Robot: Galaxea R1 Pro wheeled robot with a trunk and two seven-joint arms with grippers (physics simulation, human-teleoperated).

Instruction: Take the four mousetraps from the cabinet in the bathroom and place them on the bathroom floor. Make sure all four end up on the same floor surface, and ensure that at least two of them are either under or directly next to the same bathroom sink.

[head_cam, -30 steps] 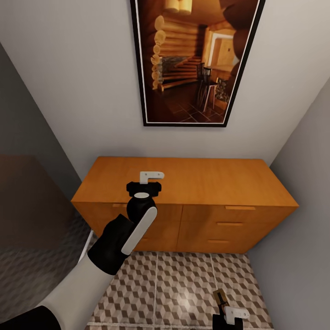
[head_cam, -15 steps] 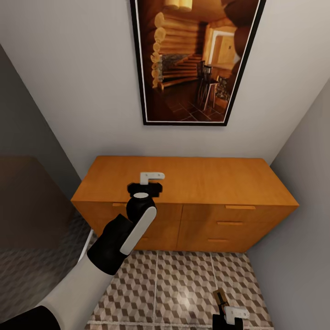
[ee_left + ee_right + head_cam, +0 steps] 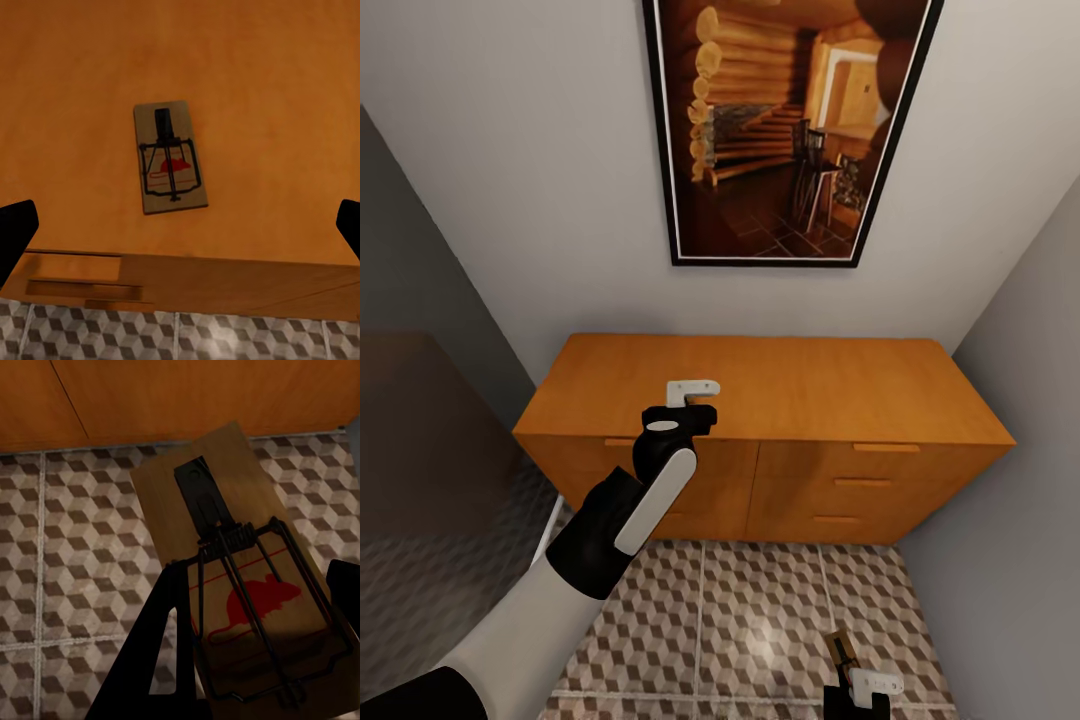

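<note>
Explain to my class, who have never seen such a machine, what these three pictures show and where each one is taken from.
This is a simulated two-armed robot. The head camera looks down at an orange-brown cabinet, a framed picture on the wall and the patterned bathroom floor. The left end effector hangs over the cabinet top. A camera on that arm looks along its open fingers at a mousetrap lying flat on the wood. The right arm's camera shows the right end effector gripping a second mousetrap above the floor tiles.
</note>
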